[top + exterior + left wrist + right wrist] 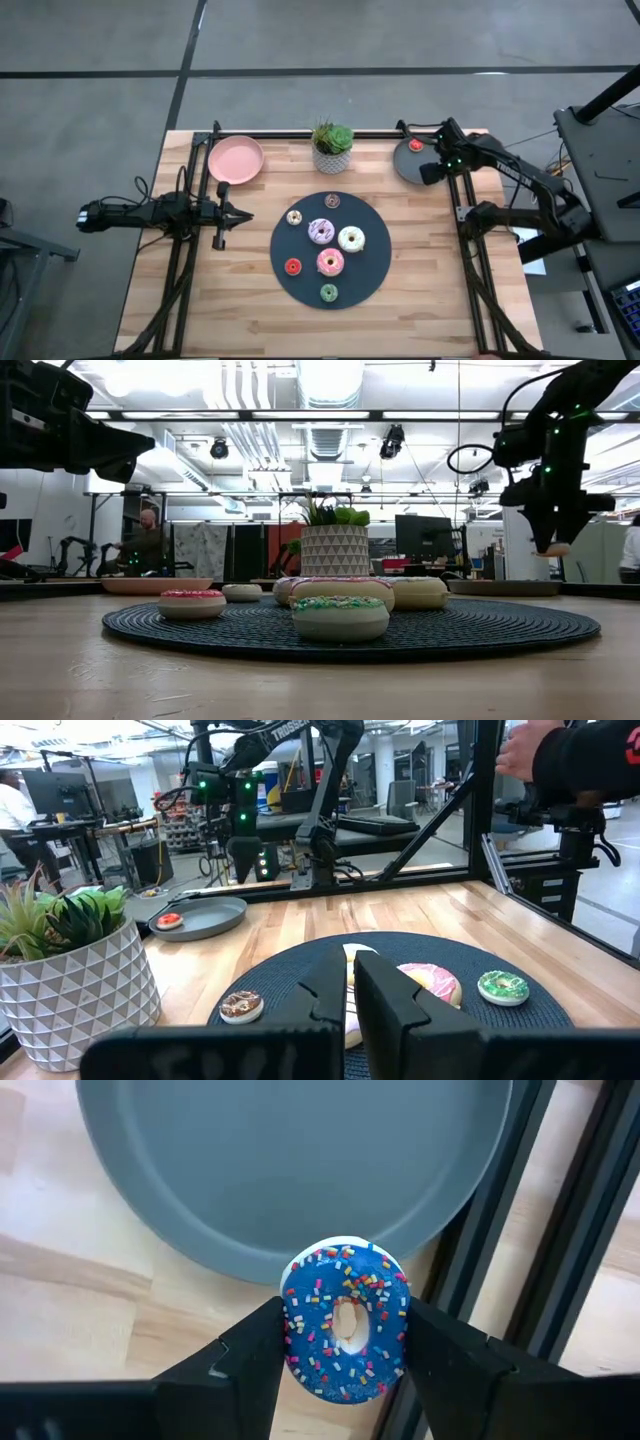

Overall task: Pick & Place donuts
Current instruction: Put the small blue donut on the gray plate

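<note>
The right gripper (345,1342) has its fingers clamped on the blue sprinkled donut (346,1328), carrying it above the near edge of the grey plate (250,1170). I'd call this the placing step. One red donut (415,146) already lies on that plate, just beyond the claw. Next, I reckon, it must move further over the plate, lower and let go. Well off to its side, seven more donuts wait on the dark round mat (370,275). Farthest away, the left gripper (240,215) idles, fingers together.
</note>
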Robot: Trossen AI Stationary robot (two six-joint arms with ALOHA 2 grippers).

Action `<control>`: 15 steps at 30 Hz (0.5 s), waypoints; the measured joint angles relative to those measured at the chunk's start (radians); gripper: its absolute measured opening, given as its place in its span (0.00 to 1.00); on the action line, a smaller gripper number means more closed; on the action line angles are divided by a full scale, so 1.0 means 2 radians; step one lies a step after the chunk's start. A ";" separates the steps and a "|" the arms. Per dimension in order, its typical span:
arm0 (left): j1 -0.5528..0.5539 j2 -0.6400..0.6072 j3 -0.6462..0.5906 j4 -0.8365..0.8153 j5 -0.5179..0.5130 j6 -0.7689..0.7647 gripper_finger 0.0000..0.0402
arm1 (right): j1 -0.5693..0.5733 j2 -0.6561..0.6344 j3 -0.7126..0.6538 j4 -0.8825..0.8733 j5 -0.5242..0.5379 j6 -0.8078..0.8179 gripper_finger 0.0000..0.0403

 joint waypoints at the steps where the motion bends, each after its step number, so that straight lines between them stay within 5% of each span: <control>1: 0.000 0.000 0.000 0.000 0.000 0.000 0.00 | 0.000 0.004 -0.001 0.004 0.003 0.001 0.45; 15: 0.000 0.000 0.000 0.000 0.000 0.000 0.00 | -0.007 0.029 -0.009 0.024 0.075 0.031 0.45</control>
